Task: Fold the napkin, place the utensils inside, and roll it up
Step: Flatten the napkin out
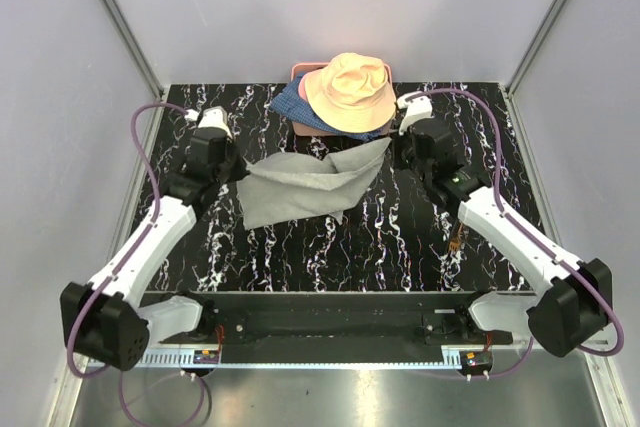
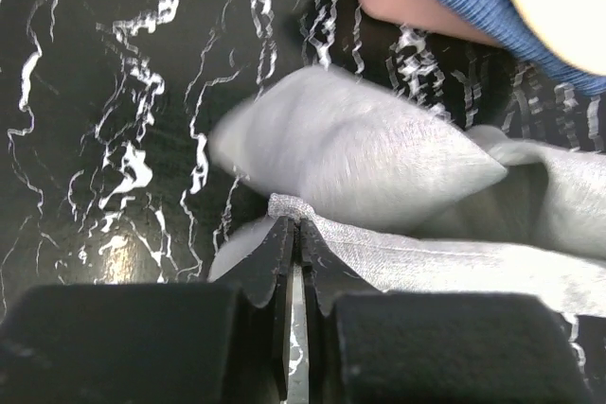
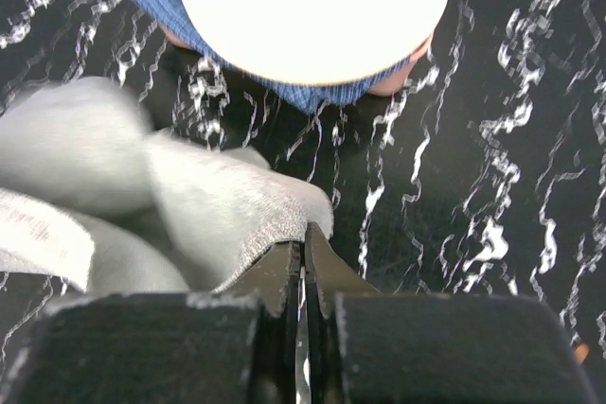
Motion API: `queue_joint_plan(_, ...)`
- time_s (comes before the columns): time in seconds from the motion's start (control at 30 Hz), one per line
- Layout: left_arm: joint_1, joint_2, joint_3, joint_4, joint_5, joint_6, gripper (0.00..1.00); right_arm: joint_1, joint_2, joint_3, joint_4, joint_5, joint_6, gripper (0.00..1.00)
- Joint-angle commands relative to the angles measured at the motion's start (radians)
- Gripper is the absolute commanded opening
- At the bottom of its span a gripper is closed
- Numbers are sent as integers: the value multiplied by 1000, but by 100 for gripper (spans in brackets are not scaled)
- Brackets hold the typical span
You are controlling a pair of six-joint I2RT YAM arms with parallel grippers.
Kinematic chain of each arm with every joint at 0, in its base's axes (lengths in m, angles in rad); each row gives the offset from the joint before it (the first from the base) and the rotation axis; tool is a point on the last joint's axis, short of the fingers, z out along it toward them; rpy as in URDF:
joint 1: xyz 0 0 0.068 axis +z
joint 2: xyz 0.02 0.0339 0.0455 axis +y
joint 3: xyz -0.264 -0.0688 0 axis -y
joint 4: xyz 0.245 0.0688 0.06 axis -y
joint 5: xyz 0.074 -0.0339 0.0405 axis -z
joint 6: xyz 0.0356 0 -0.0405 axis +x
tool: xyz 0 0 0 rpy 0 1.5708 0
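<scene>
Grey napkin (image 1: 300, 187) lies left–right across the counter's (image 1: 400, 247) far half; left gripper (image 2: 292, 234) and right gripper (image 3: 303, 241) jaws pinch opposite ends.

Matt woven grey cloth napkin (image 1: 300, 190)

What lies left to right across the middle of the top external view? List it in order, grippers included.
Left gripper, shut on the cloth's corner → plain light-grey soft cloth napkin → right gripper, shut on its other corner. The peach bucket hat overlaps the napkin's span, so it is left out.
</scene>
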Motion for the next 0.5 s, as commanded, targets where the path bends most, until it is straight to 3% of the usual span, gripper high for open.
queue_joint_plan(0.0, 4, 71, -80, 51, 24, -8, 6, 4, 27, -57, 4, -30, 57, 0)
queue_joint_plan(0.23, 4, 82, -143, 85, 0, -23, 0, 4, 64, -157, 18, -57, 128, 0)
queue_joint_plan(0.47, 5, -66, 33, 43, -105, -20, 0, 4, -2, -3, -37, 25, 27, 0)
